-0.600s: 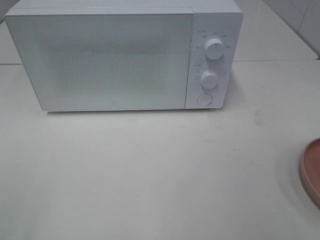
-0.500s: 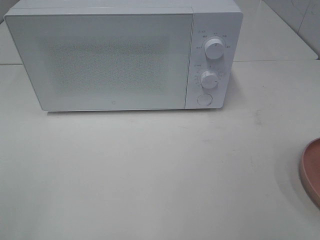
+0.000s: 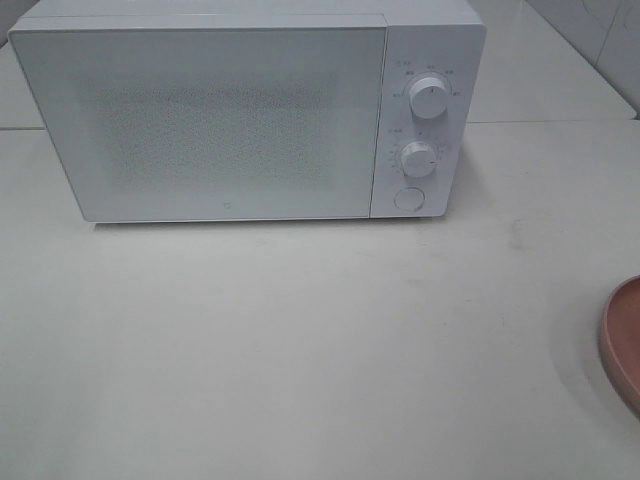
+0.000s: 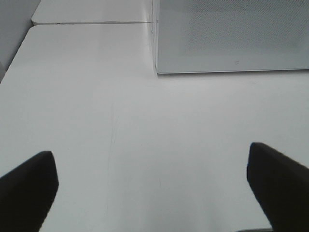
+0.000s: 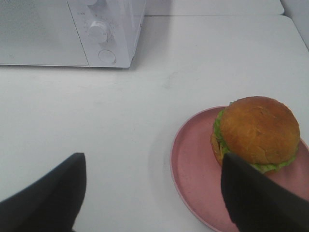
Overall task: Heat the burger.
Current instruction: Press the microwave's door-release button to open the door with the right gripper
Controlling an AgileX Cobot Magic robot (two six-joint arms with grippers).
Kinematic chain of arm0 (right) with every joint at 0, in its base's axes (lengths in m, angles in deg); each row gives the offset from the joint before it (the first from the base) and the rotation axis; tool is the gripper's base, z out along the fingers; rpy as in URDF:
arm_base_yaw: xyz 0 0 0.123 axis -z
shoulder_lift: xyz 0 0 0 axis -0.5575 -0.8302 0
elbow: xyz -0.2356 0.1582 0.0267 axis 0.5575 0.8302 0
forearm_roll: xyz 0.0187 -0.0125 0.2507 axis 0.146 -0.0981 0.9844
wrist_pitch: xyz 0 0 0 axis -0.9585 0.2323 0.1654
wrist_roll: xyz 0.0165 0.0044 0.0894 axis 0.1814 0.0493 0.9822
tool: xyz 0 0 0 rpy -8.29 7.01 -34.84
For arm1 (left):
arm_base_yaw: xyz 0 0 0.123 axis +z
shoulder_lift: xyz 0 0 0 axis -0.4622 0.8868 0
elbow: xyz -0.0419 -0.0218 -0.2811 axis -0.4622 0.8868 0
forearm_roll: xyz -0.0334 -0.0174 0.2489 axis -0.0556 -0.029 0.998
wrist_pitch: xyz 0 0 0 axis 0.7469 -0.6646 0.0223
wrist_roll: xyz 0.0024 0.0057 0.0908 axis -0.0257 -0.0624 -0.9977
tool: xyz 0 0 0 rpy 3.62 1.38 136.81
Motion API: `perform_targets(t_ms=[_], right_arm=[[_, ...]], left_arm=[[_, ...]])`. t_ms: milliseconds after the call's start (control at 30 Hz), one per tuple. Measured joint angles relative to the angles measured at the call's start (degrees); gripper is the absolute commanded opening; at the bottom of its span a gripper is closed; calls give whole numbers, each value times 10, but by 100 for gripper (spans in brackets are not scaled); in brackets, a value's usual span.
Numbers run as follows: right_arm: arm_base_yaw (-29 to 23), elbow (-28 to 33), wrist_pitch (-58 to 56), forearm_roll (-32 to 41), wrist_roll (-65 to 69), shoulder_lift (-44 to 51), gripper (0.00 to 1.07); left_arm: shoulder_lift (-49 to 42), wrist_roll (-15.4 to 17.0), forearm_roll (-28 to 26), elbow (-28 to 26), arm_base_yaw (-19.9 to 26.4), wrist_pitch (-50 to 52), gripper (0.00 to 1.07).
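Observation:
The burger (image 5: 256, 131), golden-brown bun over green lettuce, sits on a round pink plate (image 5: 193, 169) in the right wrist view; the exterior view shows only the plate's rim (image 3: 622, 340) at the right edge. The white microwave (image 3: 200, 110) stands at the back with its door shut, also in the left wrist view (image 4: 231, 36) and the right wrist view (image 5: 58, 31). My right gripper (image 5: 152, 198) is open and empty, short of the plate. My left gripper (image 4: 152, 193) is open and empty above bare table in front of the microwave's left corner. Neither gripper shows in the exterior view.
The microwave has two knobs (image 3: 428, 98) (image 3: 418, 160) and a round button (image 3: 408, 199) on its right panel. The white table (image 3: 300, 340) has a seam (image 3: 550, 122) at the back. A tiled wall (image 3: 605, 40) rises at the far right.

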Motion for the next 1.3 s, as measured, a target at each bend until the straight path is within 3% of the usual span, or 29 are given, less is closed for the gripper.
perform_targets(t_ms=[700,1300], right_arm=[[0,-5,133,0,9,-178,75],[0,-5,321,0,7,-363,75]], left_arm=[[0,0,0,0,0,0,100],[0,0,0,0,0,0,100]])
